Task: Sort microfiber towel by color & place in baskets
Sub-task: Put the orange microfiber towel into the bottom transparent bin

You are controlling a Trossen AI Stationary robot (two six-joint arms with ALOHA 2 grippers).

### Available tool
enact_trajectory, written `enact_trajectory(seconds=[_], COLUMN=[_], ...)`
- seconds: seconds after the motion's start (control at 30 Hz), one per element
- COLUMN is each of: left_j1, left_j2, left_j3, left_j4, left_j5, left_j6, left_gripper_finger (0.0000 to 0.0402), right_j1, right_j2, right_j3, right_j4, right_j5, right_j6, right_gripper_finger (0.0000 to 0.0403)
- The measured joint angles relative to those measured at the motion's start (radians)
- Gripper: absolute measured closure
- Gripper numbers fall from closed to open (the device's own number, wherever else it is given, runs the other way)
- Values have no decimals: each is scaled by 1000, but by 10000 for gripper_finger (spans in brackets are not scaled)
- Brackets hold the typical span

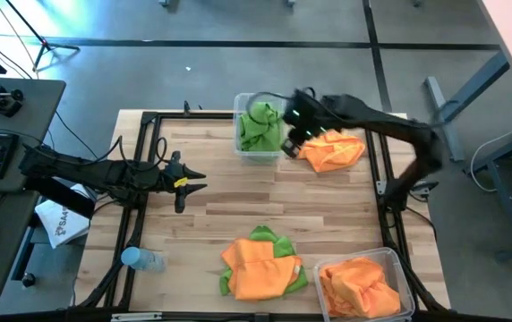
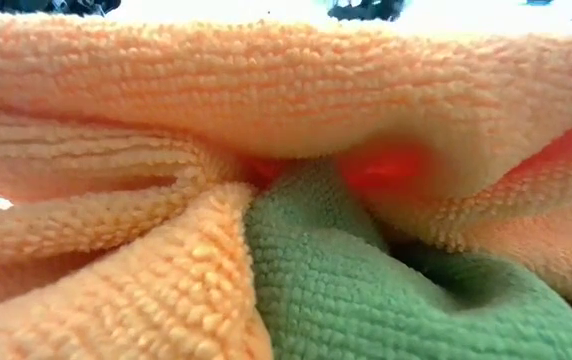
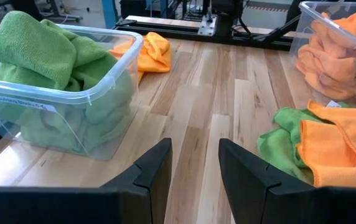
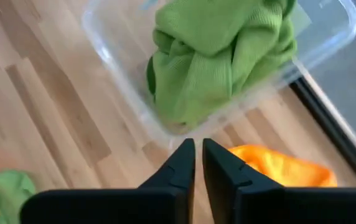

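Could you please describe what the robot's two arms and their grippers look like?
Both arms are dark, nearly black, jointed links. The left gripper carries a yellow marking near its fingers. The right gripper shows a small green light on its wrist. In the wrist views, each has two flat, angular black fingers.

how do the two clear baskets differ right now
The basket at the far edge holds only green towels; the basket at the near right corner holds only orange towels. The right gripper is beside the far one; no gripper is near the other. Both are clear rectangular tubs.
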Motion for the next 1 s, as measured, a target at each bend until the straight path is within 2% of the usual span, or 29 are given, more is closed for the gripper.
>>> enact_trajectory(seconds=[0.1,0.2,0.33,0.4,0.53,0.7,0.87,1.0], left_j1=[0,0,0,0,0,0,0,0], left_j2=[0,0,0,0,0,0,0,2], left_j3=[0,0,0,0,0,0,0,-1], left_j4=[0,0,0,0,0,1,3,83], left_j5=[0,0,0,0,0,0,0,-7], left_j6=[0,0,0,0,0,0,0,37], left_gripper_finger=[280,280,280,280,280,280,280,280], right_j1=[51,110,165,167,140,140,232,333], right_j2=[-173,-331,-486,-537,-580,-585,-585,-585], right_j3=[-218,-415,-631,-711,-829,-915,-966,-997], right_j4=[114,213,296,316,334,340,360,392], right_j5=[42,132,287,324,316,280,332,374], right_j6=[101,228,371,432,505,558,618,675], right_gripper_finger=[395,401,399,399,398,398,398,398])
